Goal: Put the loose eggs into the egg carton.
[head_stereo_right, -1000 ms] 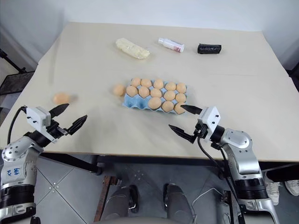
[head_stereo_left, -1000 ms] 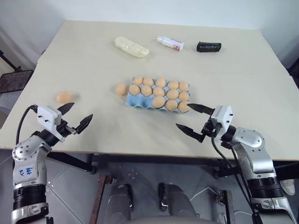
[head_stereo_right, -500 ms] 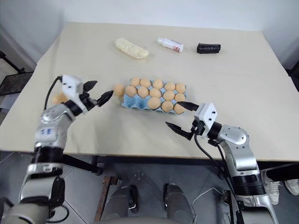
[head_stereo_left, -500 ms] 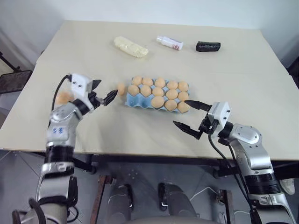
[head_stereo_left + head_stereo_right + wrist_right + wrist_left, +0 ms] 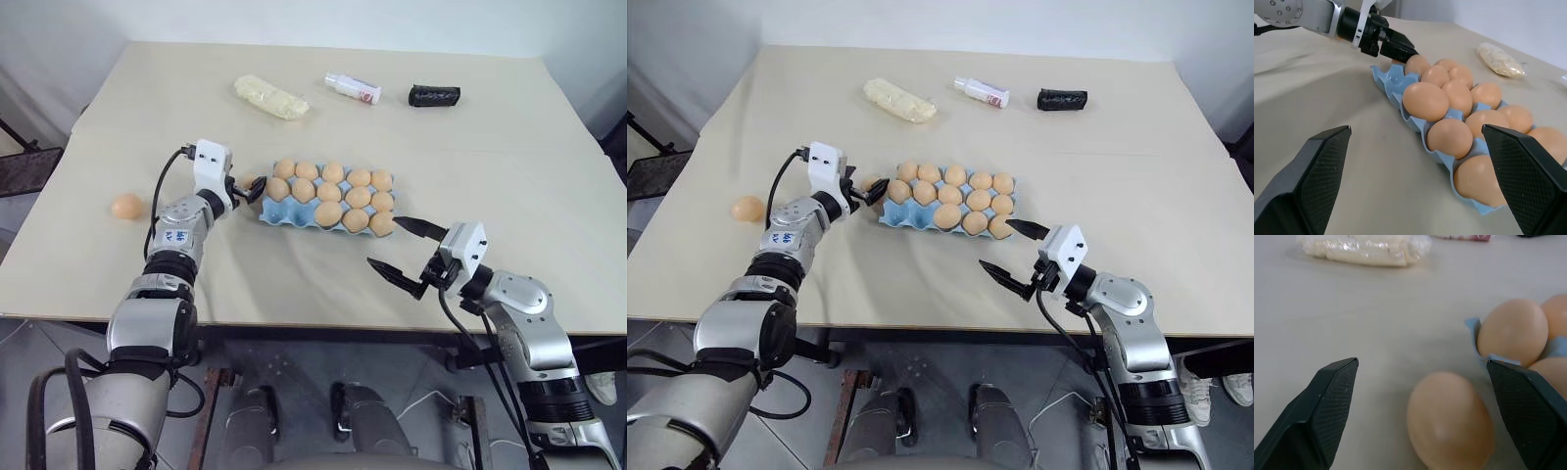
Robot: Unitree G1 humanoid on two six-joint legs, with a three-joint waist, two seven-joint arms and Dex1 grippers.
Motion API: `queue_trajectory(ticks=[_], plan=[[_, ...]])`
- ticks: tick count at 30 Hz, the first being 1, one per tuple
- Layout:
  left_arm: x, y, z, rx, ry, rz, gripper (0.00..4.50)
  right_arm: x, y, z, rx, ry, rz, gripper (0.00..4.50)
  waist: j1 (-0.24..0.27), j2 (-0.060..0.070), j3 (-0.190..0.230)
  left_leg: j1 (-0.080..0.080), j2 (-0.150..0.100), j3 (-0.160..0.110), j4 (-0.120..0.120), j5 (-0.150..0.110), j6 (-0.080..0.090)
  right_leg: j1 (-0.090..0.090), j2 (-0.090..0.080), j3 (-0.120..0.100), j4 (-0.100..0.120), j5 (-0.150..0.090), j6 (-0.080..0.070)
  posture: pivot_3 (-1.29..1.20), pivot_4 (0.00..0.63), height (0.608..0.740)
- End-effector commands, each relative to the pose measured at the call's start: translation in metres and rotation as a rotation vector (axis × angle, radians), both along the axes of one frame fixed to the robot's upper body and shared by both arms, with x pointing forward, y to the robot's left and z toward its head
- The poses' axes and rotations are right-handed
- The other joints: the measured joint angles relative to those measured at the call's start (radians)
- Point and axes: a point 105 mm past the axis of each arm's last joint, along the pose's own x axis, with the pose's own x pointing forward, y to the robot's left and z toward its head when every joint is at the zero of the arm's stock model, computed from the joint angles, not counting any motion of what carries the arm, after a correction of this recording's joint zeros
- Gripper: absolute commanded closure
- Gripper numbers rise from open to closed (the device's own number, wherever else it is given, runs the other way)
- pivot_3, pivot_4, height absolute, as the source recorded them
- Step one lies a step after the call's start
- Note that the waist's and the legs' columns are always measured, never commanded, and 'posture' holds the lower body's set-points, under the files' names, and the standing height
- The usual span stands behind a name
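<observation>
Overhead, from the head cameras, a beige table holds a light blue egg carton near its middle, nearly full of tan eggs. One loose egg lies touching or just beside the carton's left end; a second loose egg sits well apart, near the table's left edge. The left gripper is level at the carton's left end, jaws spread around the nearer loose egg and holding nothing. The right gripper hovers wide open and empty near the carton's right front corner. A pale yellow block, a small bottle and a black object lie far back, clear of the work.

Next, the left wrist camera shows that loose egg sitting between the two black fingers, neither one touching it, with the carton's end cups just beyond.

Finally, the right wrist camera looks along the carton: an empty cup shows at its far end, beside the left gripper.

An egg is likely light, smooth, rigid and brittle, and it rolls. Gripping gently across its widest part seems safest. Bare table lies open to the left, but the carton wall crowds the right-hand finger. The far egg could roll off the nearby table edge if nudged.
</observation>
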Motion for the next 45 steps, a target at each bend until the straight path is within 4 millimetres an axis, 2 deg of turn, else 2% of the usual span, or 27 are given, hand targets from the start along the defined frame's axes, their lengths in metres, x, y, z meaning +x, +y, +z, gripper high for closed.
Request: queue_trajectory(ticks=[1, 4, 11, 13, 18, 22, 24, 27, 31, 35, 39, 43, 45], plan=[[0.004, -0.005, 0.012, 0.027, -0.034, -0.006, 0.02, -0.004, -0.002, 0.019, 0.007, -0.087, -0.01, 0.0, 0.0, 0.0, 0.0, 0.0, 0.0, 0.0, 0.0, 0.0, -0.001, 0.0, 0.0, 0.0, 0.0, 0.0, 0.0, 0.0, 0.15, 0.74], [0.004, -0.005, 0.01, 0.028, -0.032, 0.008, 0.02, -0.004, -0.002, 0.02, 0.008, -0.092, -0.013, 0.0, 0.0, 0.0, 0.0, 0.0, 0.0, 0.0, 0.0, -0.002, -0.003, 0.0, 0.0, 0.0, 0.0, 0.0, 0.0, 0.0, 0.15, 0.74], [0.001, 0.01, 0.001, 0.032, -0.009, 0.035, 2.23, -0.004, 0.001, 0.023, 0.011, -0.095, -0.011, 0.0, 0.0, 0.0, 0.0, 0.0, 0.0, 0.0, 0.0, -0.002, -0.003, 0.0, 0.0, 0.0, 0.0, 0.0, 0.0, 0.0, 0.15, 0.74], [0.0, 0.014, 0.003, 0.029, -0.024, 0.038, 2.67, -0.004, 0.001, 0.023, 0.012, -0.095, -0.011, 0.0, -0.001, 0.0, 0.0, 0.0, 0.0, 0.0, 0.0, -0.002, -0.003, 0.0, 0.001, 0.0, 0.0, 0.0, 0.0, 0.0, 0.15, 0.74], [-0.015, 0.001, 0.05, -0.068, -0.264, -0.186, 2.67, -0.004, 0.0, 0.023, 0.012, -0.09, -0.01, 0.0, 0.0, 0.0, 0.0, 0.0, 0.001, 0.001, 0.0, -0.002, -0.003, 0.0, 0.001, 0.0, 0.0, 0.0, 0.0, 0.0, 0.15, 0.74], [-0.039, -0.03, 0.066, -0.052, -0.345, -0.466, 2.67, -0.004, -0.001, 0.022, 0.011, -0.086, -0.012, 0.0, 0.001, 0.0, 0.0, 0.0, 0.0, 0.003, 0.0, -0.002, -0.004, 0.0, 0.006, 0.0, 0.0, 0.0, 0.0, 0.0, 0.15, 0.74], [-0.048, -0.045, 0.065, -0.027, -0.342, -0.566, 2.67, -0.004, -0.001, 0.022, 0.01, -0.084, -0.012, 0.0, 0.001, 0.0, 0.0, 0.0, 0.0, 0.003, 0.0, -0.002, -0.003, 0.001, 0.006, 0.001, 0.0, 0.0, 0.0, 0.0, 0.15, 0.74], [-0.056, -0.064, 0.051, 0.033, -0.302, -0.66, 2.67, -0.004, -0.001, 0.022, 0.009, -0.085, -0.011, 0.0, 0.001, 0.0, 0.0, 0.0, 0.0, 0.002, 0.001, 0.0, 0.0, 0.001, 0.007, 0.002, 0.001, 0.0, 0.0, 0.0, 0.15, 0.74], [-0.054, -0.071, 0.035, 0.047, -0.242, -0.664, 2.67, -0.004, -0.001, 0.022, 0.012, -0.089, -0.018, 0.0, -0.004, 0.0, 0.0, 0.001, 0.002, 0.001, 0.002, 0.0, 0.0, 0.0, 0.009, 0.003, 0.002, 0.0, 0.0, 0.0, 0.15, 0.74], [-0.053, -0.074, 0.027, 0.03, -0.21, -0.669, 2.67, -0.004, -0.002, 0.022, 0.013, -0.091, -0.027, 0.0, -0.003, 0.0, 0.0, 0.001, 0.003, 0.0, 0.002, 0.001, 0.0, 0.0, 0.011, 0.004, 0.002, 0.0, -0.001, 0.0, 0.15, 0.74], [-0.055, -0.074, 0.022, 0.037, -0.193, -0.678, 1.48, -0.005, -0.002, 0.022, 0.016, -0.093, -0.036, 0.0, 0.0, 0.0, 0.0, 0.001, 0.003, 0.0, 0.002, 0.001, 0.0, 0.0, 0.011, 0.004, 0.002, 0.0, -0.001, 0.0, 0.15, 0.74], [-0.054, -0.058, 0.029, 0.042, -0.231, -0.63, 0.19, -0.006, -0.002, 0.022, 0.017, -0.094, -0.037, 0.0, -0.003, 0.0, 0.0, 0.001, 0.003, 0.0, 0.002, 0.0, 0.0, 0.0, 0.011, 0.004, 0.002, 0.0, -0.001, 0.0, 0.15, 0.74], [-0.057, -0.039, 0.037, 0.045, -0.266, -0.598, 0.19, -0.007, -0.001, 0.022, 0.015, -0.093, -0.03, 0.0, -0.004, 0.0, 0.0, 0.001, 0.004, 0.0, 0.002, 0.001, 0.0, 0.0, 0.011, 0.004, 0.003, 0.0, -0.001, 0.0, 0.15, 0.74]])
